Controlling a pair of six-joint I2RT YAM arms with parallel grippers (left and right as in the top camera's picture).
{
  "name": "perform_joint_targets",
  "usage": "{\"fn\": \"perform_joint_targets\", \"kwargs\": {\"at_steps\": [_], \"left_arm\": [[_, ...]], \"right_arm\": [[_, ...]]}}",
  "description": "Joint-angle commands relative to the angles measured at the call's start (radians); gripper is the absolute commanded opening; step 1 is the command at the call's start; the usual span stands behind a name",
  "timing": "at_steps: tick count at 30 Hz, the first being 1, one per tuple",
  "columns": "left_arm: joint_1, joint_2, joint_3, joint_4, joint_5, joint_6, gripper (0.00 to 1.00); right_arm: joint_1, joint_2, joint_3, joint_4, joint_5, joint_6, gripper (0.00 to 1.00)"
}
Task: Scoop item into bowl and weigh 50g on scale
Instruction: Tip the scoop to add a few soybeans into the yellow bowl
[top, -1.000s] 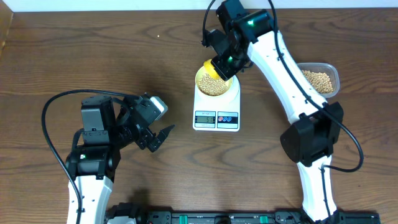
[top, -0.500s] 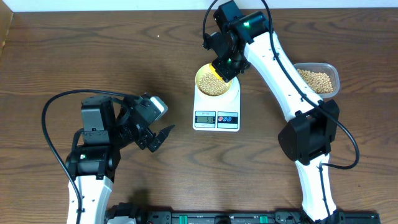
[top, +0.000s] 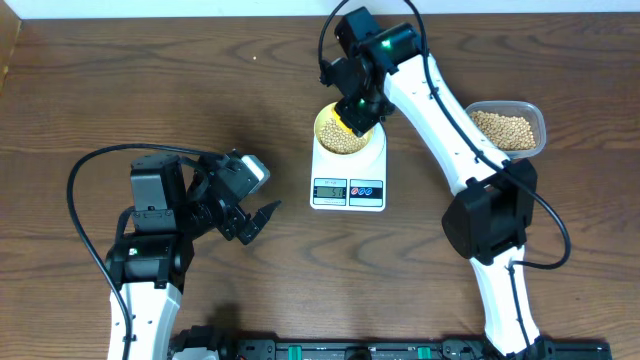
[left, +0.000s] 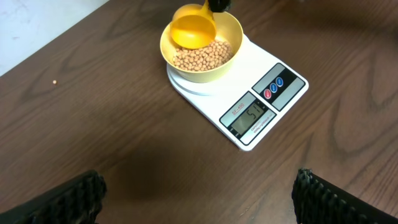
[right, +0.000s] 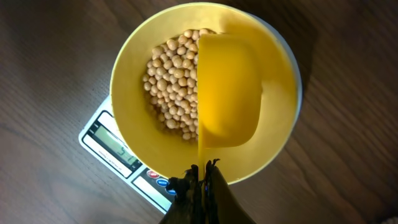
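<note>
Right end effector is over the bowl, jaws pinched tight on the handle of a yellow scoop. In the right wrist view the fingers meet on the thin handle at the near edge of the bowl. The scoop cup hangs over the right half of the bowl and its inside looks empty.

Bowl sits on the scale, on the platform end, away from the display. Beans fill the bottom of the bowl, heaped mostly on the side not covered by the scoop. The digits on the display look like 51 in the left wrist view, but they are small and not fully sure. Three round buttons sit beside the display, one red and two blue.

Clear tub is on the surface to the right of the scale, apart from it and behind the right arm. It has more beans inside.

Left end effector is to the left of the scale and well apart from it. Its jaws are spread wide and hold nothing. The left wrist view shows its two dark fingertips at the bottom corners, with bare wood between them.

One stray bean lies on the surface, far left of the bowl.
</note>
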Motion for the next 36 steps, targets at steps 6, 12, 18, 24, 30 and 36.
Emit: {"fn": "perform_joint_targets", "kwargs": {"at_steps": [6, 12, 18, 24, 30, 36], "left_arm": [[-0.002, 0.001, -0.002, 0.001, 0.013, 0.003, 0.98], [-0.002, 0.001, -0.002, 0.001, 0.013, 0.003, 0.97], [-0.002, 0.001, -0.002, 0.001, 0.013, 0.003, 0.98], [-0.002, 0.001, -0.002, 0.001, 0.013, 0.003, 0.98], [-0.002, 0.001, -0.002, 0.001, 0.013, 0.003, 0.98], [-0.002, 0.001, -0.002, 0.001, 0.013, 0.003, 0.98]], "right_arm": [[0.006, 0.021, -0.001, -0.001, 0.008, 0.008, 0.01], [0.006, 0.025, -0.001, -0.005, 0.008, 0.008, 0.01], [0.009, 0.031, -0.001, -0.016, 0.007, 0.008, 0.01], [0.011, 0.032, -0.001, -0.016, -0.017, 0.008, 0.01], [0.011, 0.032, -0.001, -0.017, -0.038, 0.008, 0.01], [0.012, 0.032, -0.001, -0.023, -0.042, 0.008, 0.01]]}}
